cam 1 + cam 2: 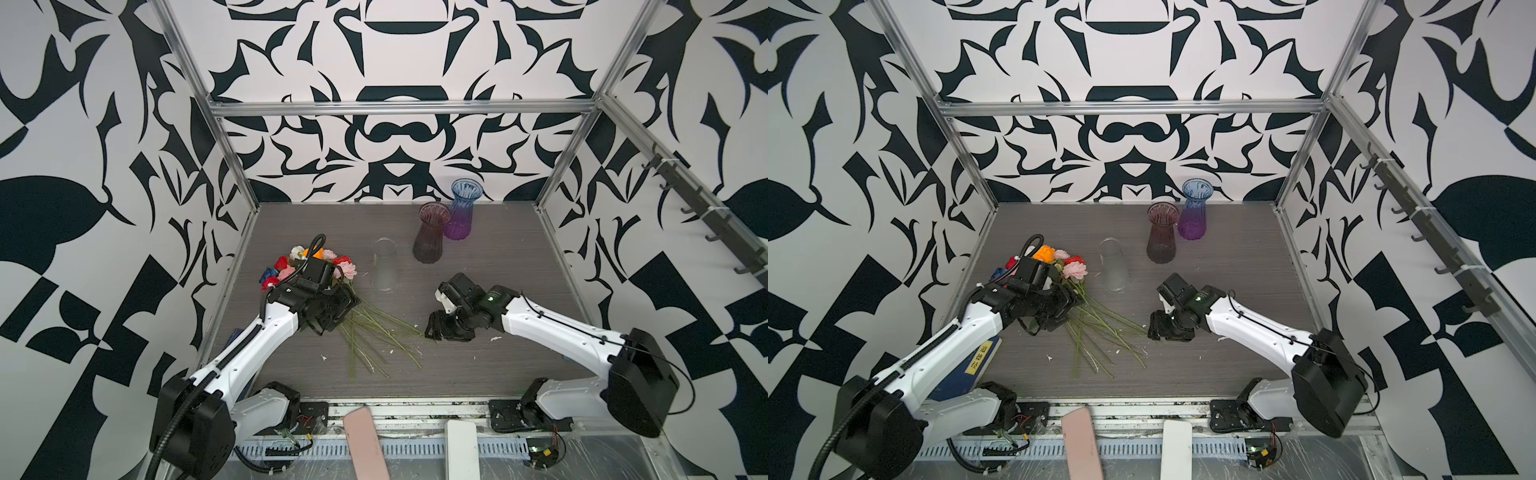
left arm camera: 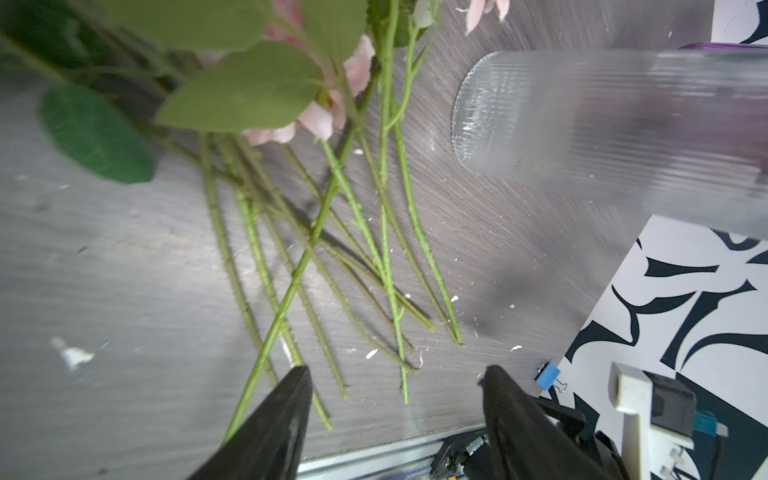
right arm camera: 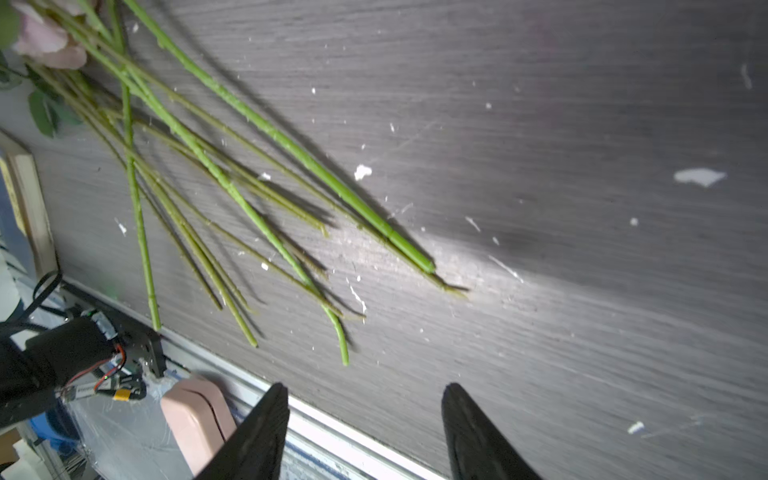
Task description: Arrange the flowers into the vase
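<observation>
The flowers lie in a loose bunch on the grey table, left of middle. Their red, pink, white, orange and blue blooms point back-left and are partly hidden by my left arm. The green stems fan out toward the front. My left gripper hovers over the stems, open, with nothing between its fingers. My right gripper is low beside the rightmost stem tips, open and holding nothing. A clear vase stands just right of the blooms.
A dark red vase and a blue-purple vase stand at the back, right of centre. White crumbs dot the table. A pink pad and a white pad lie past the front rail. Aluminium posts frame the sides.
</observation>
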Available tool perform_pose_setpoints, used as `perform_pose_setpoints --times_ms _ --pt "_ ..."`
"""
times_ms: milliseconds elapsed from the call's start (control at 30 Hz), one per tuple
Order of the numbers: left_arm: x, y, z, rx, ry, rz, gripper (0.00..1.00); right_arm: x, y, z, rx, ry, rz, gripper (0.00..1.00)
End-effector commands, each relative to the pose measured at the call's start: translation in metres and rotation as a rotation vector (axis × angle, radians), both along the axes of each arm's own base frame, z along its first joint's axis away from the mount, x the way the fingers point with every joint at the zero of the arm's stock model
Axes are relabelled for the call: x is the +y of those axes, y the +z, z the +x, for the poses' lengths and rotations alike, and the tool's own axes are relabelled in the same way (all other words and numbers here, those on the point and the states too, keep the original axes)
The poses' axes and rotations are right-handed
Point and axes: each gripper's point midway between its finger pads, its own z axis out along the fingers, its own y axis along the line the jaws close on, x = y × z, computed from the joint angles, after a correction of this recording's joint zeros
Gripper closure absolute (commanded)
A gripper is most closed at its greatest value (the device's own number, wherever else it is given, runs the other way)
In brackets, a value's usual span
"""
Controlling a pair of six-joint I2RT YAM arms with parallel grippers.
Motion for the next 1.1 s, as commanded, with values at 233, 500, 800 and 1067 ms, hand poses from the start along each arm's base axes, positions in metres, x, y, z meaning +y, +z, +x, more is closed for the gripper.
perform_pose_setpoints --times_ms 233,500,800,1067 --pt "0.001 -0.019 0.039 0.06 0.028 0.035 0.44 0.04 0.016 0.038 -0.014 -0.106 0.036 0.57" --pt "0.012 -0.017 0.062 0.052 0.061 0.131 0.61 0.05 0.018 0.046 -0.008 -0.003 -0.018 0.58" --pt "0.005 -0.035 0.064 0.102 0.069 0.107 0.65 0.05 0.013 0.047 -0.037 0.072 -0.035 0.56" --pt "0.005 -0.059 0.069 0.164 0.078 0.137 0.75 0.05 0.01 0.049 -0.043 0.002 0.003 0.56"
